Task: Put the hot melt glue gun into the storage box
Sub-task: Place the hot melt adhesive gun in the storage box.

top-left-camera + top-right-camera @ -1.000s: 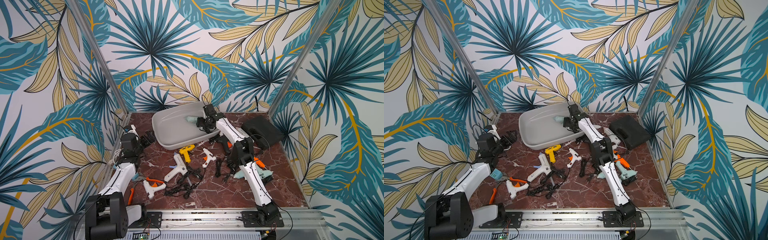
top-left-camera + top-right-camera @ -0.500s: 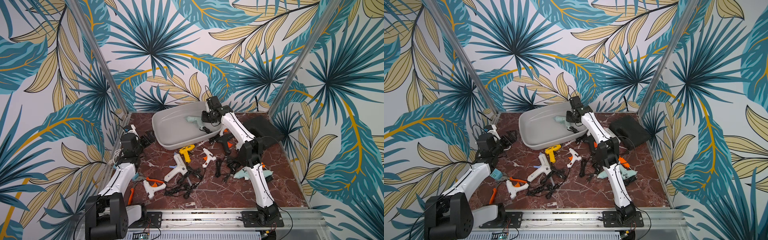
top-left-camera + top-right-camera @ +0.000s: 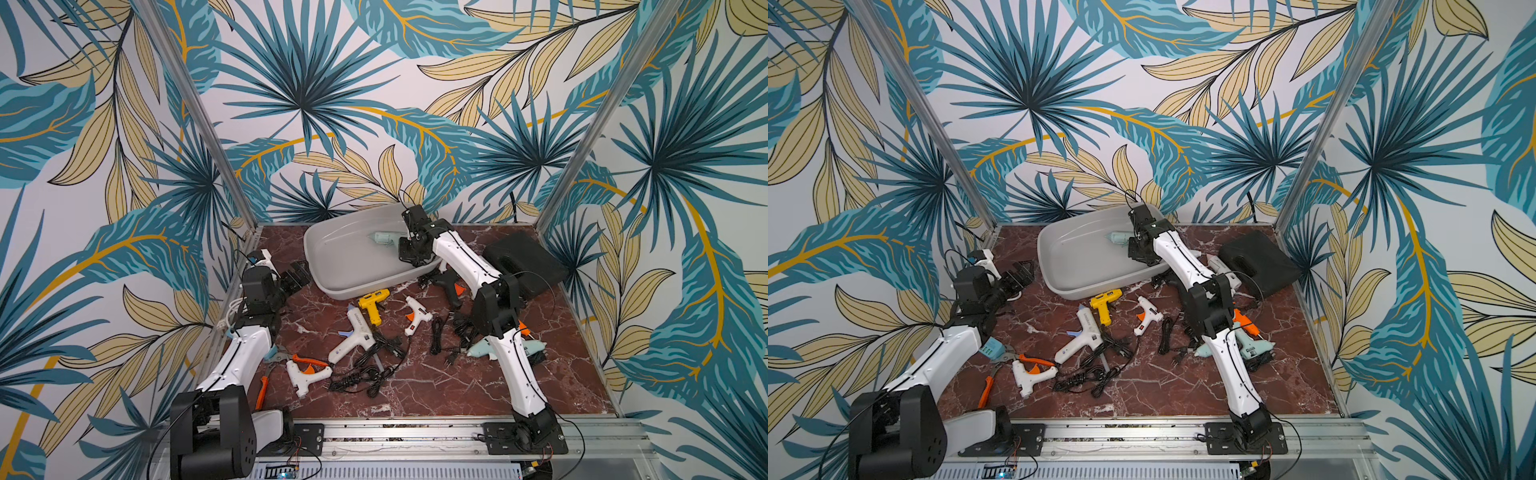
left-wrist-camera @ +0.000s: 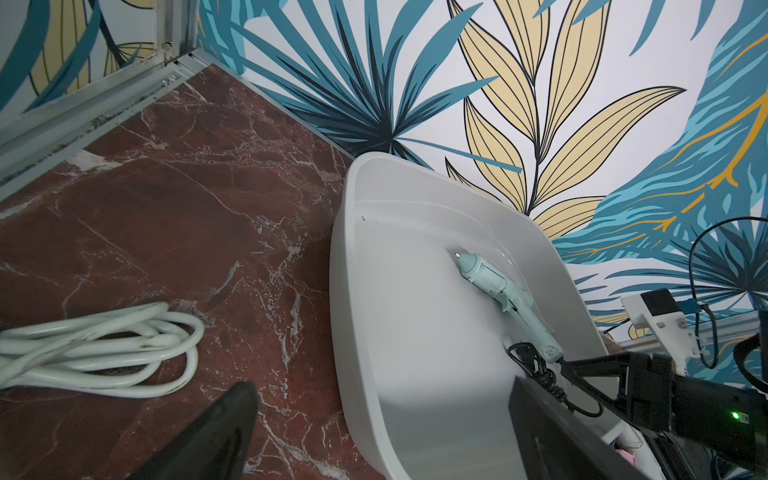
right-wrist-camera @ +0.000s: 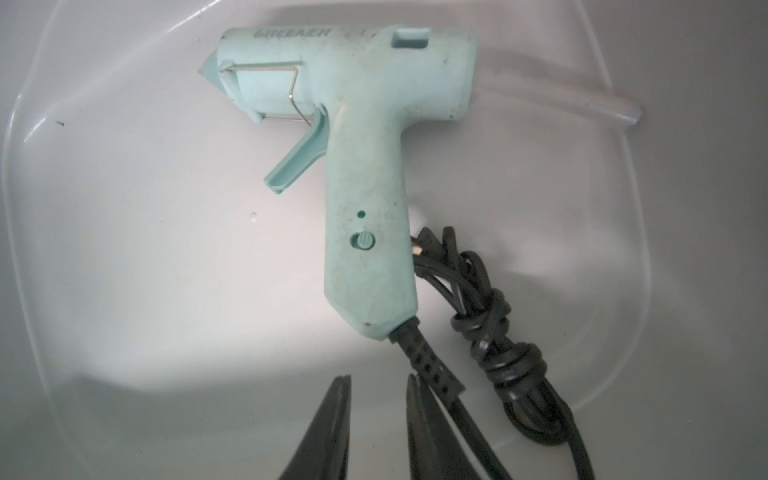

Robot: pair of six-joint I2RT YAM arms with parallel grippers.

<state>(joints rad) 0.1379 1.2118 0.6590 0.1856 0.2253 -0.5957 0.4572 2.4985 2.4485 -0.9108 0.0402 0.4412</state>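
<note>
While the mint glue gun [image 5: 365, 166] is lying inside the storage box [image 3: 349, 262] at the far side, the right gripper [image 5: 378, 380] is hovering over it, jaws clenched on nothing; the left gripper [image 3: 297, 275] is resting released.

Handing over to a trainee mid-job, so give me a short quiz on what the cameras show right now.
1. True or false: the mint gun lies inside the tub.
2. The right jaws hold: a) the mint gun, b) a yellow gun, c) nothing.
3. How many yellow guns lie on the table?
Key: 1 true; 2 c; 3 one.
</note>
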